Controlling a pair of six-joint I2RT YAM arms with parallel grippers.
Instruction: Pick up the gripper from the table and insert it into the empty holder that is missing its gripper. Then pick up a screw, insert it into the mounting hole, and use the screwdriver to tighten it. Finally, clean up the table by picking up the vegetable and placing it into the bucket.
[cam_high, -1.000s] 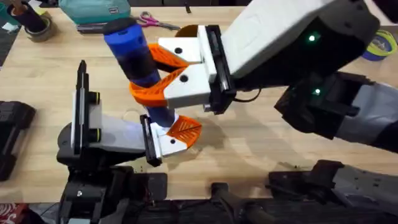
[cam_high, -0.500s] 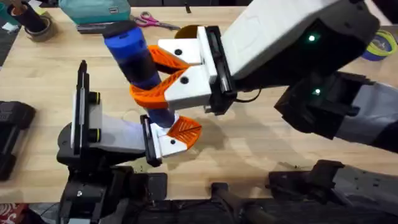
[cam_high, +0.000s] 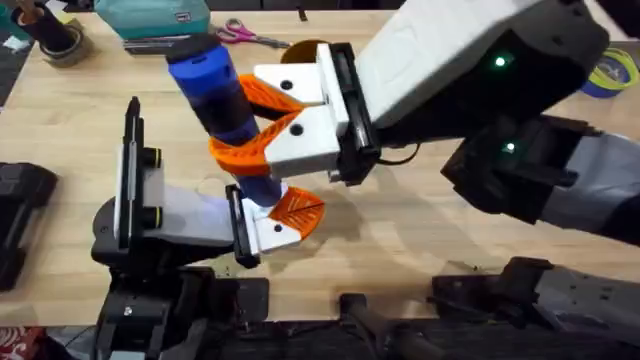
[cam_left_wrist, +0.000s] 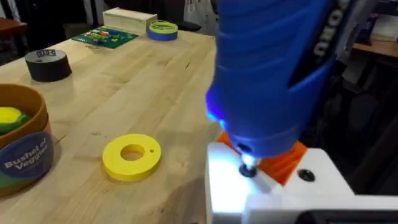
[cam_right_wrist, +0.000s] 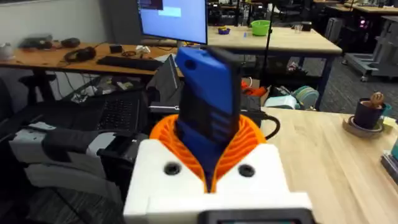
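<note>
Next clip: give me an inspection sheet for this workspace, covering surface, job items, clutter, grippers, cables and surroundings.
Surface: light wooden table, no spills seen.
Job items: blue screwdriver upright, tip down at the white holder with an orange finger; bucket holds yellow toy food.
Clutter: yellow disc, black tape roll, blue-yellow tape roll, scissors, teal case.
Grippers: right gripper shut on the screwdriver; left gripper beneath its tip.
Cables: black cable at the right wrist.
Surroundings: desks, monitor.
</note>
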